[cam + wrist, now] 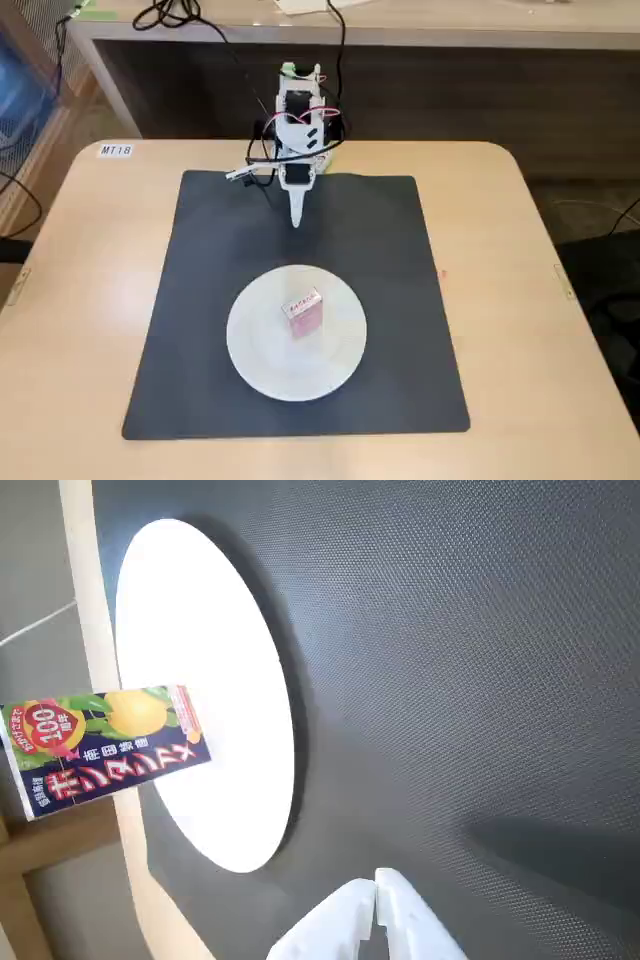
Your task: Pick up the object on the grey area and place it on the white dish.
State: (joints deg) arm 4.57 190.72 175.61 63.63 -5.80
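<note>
Beige table (520,300) carries dark mat (200,300); white plate (255,350) on mat; pink box (305,314) on plate. Gripper (297,222) empty, fingers pressed together, hovers above mat, apart from plate.

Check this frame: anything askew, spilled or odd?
Nothing stands out. The box stands on the plate, which sits on the mat. The hand hangs shut and empty above the mat.

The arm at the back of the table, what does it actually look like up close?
In the fixed view the arm is small, built of white plastic segments with black blocks at the joints. Thin red and black wires loop along it, and black cables trail off behind. A green bit sits on top. Its gripper tapers to a narrow white point; the wrist view shows smooth white plastic jaws.
</note>
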